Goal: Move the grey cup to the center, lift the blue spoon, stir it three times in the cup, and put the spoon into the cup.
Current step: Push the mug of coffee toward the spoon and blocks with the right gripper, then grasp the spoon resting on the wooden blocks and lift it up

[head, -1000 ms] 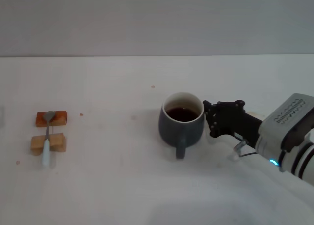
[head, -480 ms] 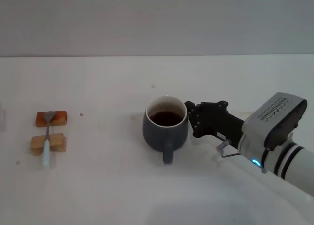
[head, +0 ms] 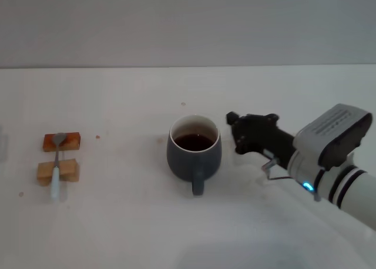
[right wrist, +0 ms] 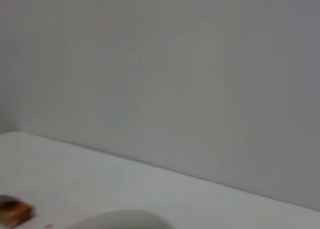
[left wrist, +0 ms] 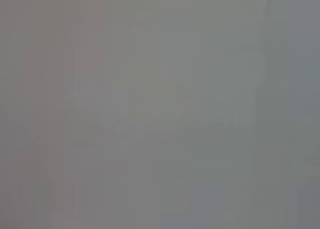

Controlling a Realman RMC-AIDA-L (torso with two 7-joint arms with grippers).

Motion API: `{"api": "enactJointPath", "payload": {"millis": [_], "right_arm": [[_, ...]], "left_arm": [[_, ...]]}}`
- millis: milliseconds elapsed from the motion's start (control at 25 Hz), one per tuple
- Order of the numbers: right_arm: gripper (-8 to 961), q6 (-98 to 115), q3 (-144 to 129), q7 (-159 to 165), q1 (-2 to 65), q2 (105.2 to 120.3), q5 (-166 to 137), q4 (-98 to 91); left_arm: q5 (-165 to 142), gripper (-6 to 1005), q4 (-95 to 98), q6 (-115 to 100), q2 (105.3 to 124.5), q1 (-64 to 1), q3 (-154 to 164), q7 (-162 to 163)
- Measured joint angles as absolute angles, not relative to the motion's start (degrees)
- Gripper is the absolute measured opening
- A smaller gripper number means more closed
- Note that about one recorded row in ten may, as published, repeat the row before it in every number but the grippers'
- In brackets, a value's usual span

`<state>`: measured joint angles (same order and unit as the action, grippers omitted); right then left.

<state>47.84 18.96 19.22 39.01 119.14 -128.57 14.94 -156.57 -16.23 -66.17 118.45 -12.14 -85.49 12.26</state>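
Cup-placement step looks complete: rounded slate-grey ceramic mug (head: pixel 194 153) sits mid-table; right gripper (head: pixel 235 130) stands just beside it, apart, fingers shut; next, you fetch the pale-blue-handled metal spoon (head: pixel 56 165) resting across wooden blocks (head: pixel 58 171).

The head view looks forward and down over the white table (head: pixel 117 222). The right wrist view faces a grey wall low across that table, sharing an orange wooden block (right wrist: pixel 12 210) (head: pixel 61 142). The left wrist view shows only flat grey.
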Motion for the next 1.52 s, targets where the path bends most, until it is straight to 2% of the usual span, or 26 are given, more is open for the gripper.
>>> {"api": "enactJointPath", "payload": {"millis": [440,680,920,1080,1520], "right_arm": [[24,48.1,33.3,12.7,38.0,118.99,-128.4,9.1],[29,47.9,40.3,8.1,38.2,118.68,-128.3,7.2],[82,48.0,42.8,7.8,38.9,118.27,-128.3,5.7],[76,47.8,43.0,7.5,39.2,118.24,-128.3,5.4],[74,47.7,43.0,7.3,39.6,117.97,-128.3,5.5]], "left_arm": [[-156.6,575,-17.5,-66.2,118.57,-11.1,-75.6,11.6],[-156.4,574,-27.2,-65.4,118.62,-4.7,-70.1,7.2],[-156.3,572,-41.2,-60.3,118.46,4.5,-68.5,1.2],[-154.9,571,-48.4,-56.1,118.58,9.4,-67.1,-3.9],[-136.0,568,-56.7,-53.9,118.44,14.7,-52.7,-20.4]]}}
